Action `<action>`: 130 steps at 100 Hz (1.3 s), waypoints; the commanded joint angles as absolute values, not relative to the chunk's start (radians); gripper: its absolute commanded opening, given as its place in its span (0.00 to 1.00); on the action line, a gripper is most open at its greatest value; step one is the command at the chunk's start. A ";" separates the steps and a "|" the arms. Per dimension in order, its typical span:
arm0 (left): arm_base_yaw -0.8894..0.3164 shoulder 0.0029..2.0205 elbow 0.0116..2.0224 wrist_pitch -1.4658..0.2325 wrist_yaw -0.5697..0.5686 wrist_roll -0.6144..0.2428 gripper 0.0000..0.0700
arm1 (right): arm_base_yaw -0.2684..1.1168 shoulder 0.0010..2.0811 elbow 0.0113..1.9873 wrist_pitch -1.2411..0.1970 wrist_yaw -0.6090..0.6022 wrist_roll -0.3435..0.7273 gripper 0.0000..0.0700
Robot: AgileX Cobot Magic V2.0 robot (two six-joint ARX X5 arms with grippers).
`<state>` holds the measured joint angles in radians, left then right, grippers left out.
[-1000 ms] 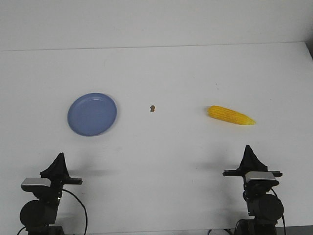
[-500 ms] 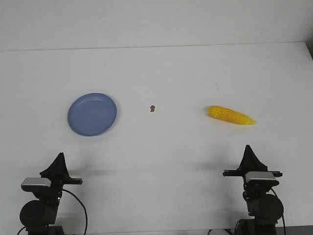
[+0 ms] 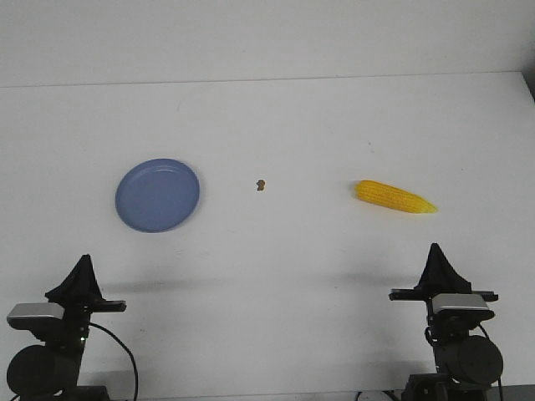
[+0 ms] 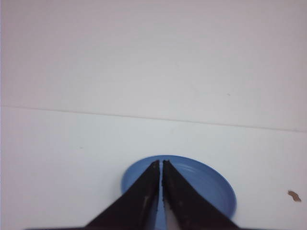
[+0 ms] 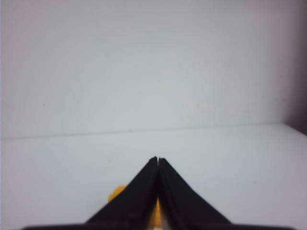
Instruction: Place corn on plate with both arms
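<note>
The yellow corn [image 3: 394, 197] lies on the white table at the right, its pointed tip toward the right edge. The round blue plate [image 3: 157, 195] sits at the left with nothing on it. My left gripper [image 3: 84, 261] is near the front edge, in front of the plate and apart from it, shut with nothing held. My right gripper [image 3: 435, 249] is in front of the corn, also shut and holding nothing. In the left wrist view the plate [image 4: 206, 184] shows behind the shut left gripper [image 4: 159, 163]. In the right wrist view a bit of corn [image 5: 116, 192] peeks from behind the shut right gripper [image 5: 157, 159].
A small brown speck [image 3: 261, 185] lies on the table between plate and corn, and shows as a speck [image 4: 294, 195] in the left wrist view. The table's back edge [image 3: 267, 80] meets a pale wall.
Both arms have risen and spread outward. The left one shifted further left, the right one slightly right. Corn and plate have not moved.
</note>
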<state>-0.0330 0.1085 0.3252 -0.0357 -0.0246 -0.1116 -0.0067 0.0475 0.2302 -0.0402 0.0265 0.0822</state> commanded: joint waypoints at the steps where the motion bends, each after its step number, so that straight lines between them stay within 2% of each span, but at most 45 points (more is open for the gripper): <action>1: -0.033 0.165 0.412 -0.087 -0.032 -0.124 0.02 | -0.006 0.085 0.303 -0.110 0.027 0.084 0.00; 36: -0.033 0.548 0.896 -0.474 -0.033 -0.113 0.02 | -0.006 0.455 0.790 -0.648 0.026 0.078 0.00; 55: -0.033 0.725 1.088 -0.688 -0.031 -0.072 0.02 | -0.006 0.630 0.957 -0.844 0.024 0.078 0.00; 64: -0.033 0.780 1.135 -0.738 -0.028 -0.072 0.02 | -0.006 0.676 0.991 -0.887 0.023 0.078 0.00; 99: -0.033 0.796 1.149 -0.739 -0.027 -0.072 0.03 | -0.006 0.693 0.995 -0.865 0.023 0.078 0.01; 103: -0.033 0.796 1.149 -0.739 -0.027 -0.072 0.04 | -0.006 0.693 0.995 -0.867 0.023 0.079 0.05; 107: -0.033 0.796 1.149 -0.740 -0.027 -0.073 0.11 | -0.006 0.693 0.995 -0.868 0.023 0.082 0.18; 113: -0.033 0.796 1.149 -0.741 -0.027 -0.085 0.30 | -0.006 0.694 0.995 -0.868 0.023 0.088 0.44; 117: -0.033 0.796 1.149 -0.740 -0.027 -0.098 0.43 | -0.006 0.694 0.995 -0.868 0.023 0.094 0.55; 121: -0.033 0.796 1.149 -0.740 -0.027 -0.099 0.50 | -0.006 0.694 0.995 -0.868 0.023 0.101 0.56; 130: -0.033 0.796 1.149 -0.739 -0.027 -0.099 0.50 | -0.006 0.694 0.995 -0.868 0.024 0.105 0.56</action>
<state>-0.0330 0.7910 1.1259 -0.7444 -0.0269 -0.0929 -0.0067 0.6888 0.9745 -0.8776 0.0235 0.0883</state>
